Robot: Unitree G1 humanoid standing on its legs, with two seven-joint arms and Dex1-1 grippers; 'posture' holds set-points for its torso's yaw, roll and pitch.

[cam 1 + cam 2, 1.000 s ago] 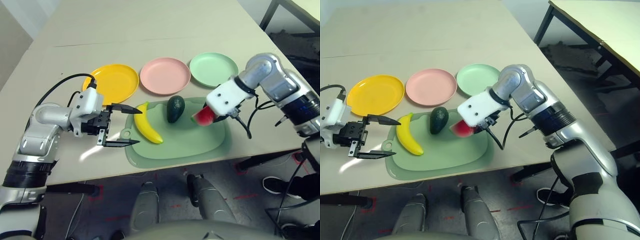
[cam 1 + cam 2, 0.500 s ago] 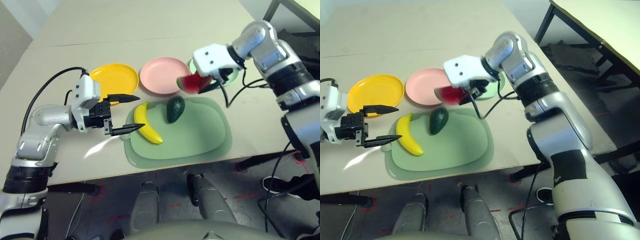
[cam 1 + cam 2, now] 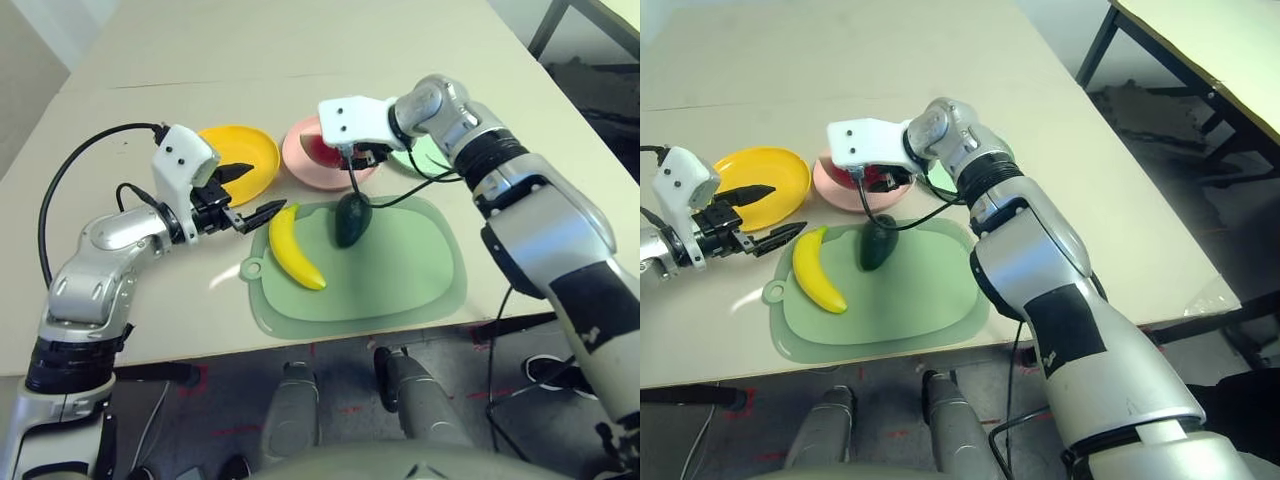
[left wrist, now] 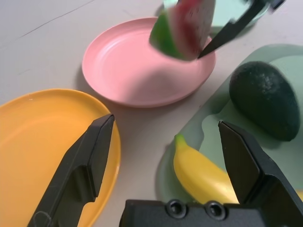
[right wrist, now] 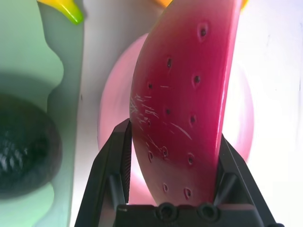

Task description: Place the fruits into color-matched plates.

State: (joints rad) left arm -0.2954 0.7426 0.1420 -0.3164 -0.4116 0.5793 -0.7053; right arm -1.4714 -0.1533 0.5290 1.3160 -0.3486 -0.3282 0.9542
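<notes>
My right gripper (image 5: 174,135) is shut on the red watermelon wedge (image 5: 184,94), holding it just above the pink plate (image 3: 300,168). The yellow banana (image 3: 292,252) and the dark green avocado (image 3: 352,220) lie on the large light-green mat (image 3: 400,275). To the left of the pink plate sits the yellow plate (image 3: 245,150). The mint green plate (image 3: 428,160) is to its right, partly hidden behind my right arm. My left gripper (image 3: 250,193) is open and empty, hovering between the yellow plate's near rim and the banana's top end.
The three plates stand in a row behind the mat. The mat's ring tab (image 3: 252,269) points left. A black cable (image 3: 70,190) loops off my left arm. Bare table stretches far behind the plates and left of the mat.
My right arm lifted the watermelon wedge off the mat and carried it left and back over the pink plate. My left gripper moved back and right toward the banana's top end, still open.
</notes>
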